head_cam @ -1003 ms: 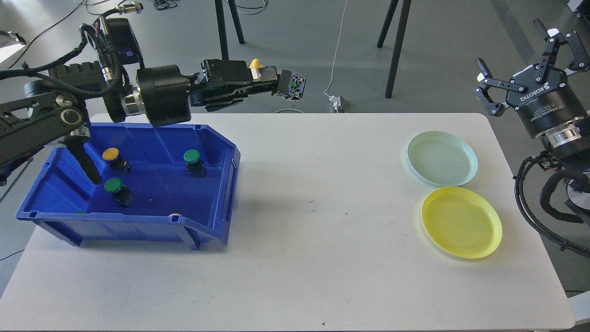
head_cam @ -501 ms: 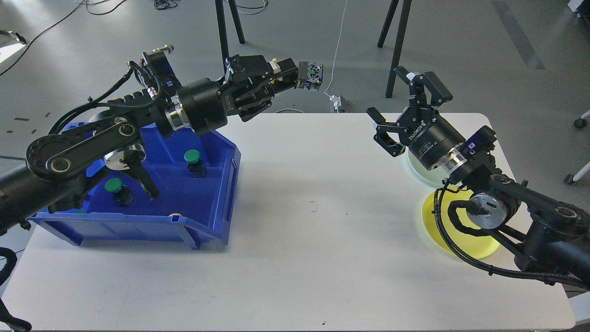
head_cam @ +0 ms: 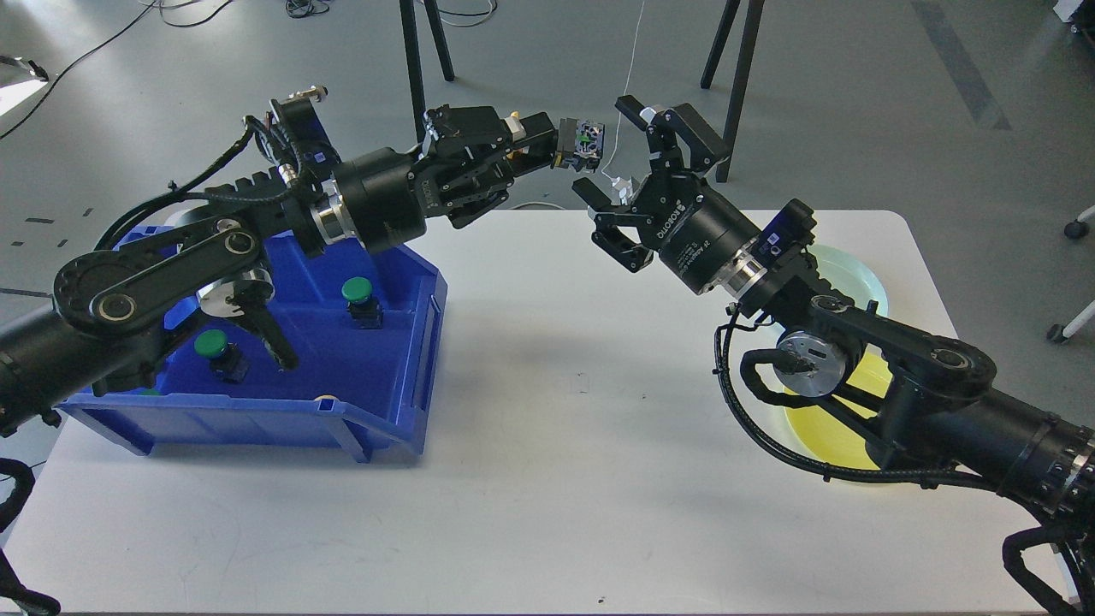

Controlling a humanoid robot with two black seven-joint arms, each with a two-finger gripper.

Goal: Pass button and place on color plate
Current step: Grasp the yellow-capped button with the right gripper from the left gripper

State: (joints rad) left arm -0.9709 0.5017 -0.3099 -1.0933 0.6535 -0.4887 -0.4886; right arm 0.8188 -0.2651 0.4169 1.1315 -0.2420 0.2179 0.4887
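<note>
My left gripper is shut on a push button, seen from its dark base end with a yellow cap side behind the fingers, held in the air above the table's far edge. My right gripper is open, its fingers spread just right of the button, not touching it. The light green plate and the yellow plate lie at the right, partly hidden by my right arm.
A blue bin at the left holds two green buttons and others partly hidden. The white table spans the view. Black stand legs rise behind the table.
My right gripper has swung in from the far right to just beside the held button. My left gripper has moved right and slightly down with the button, then held nearly still.
</note>
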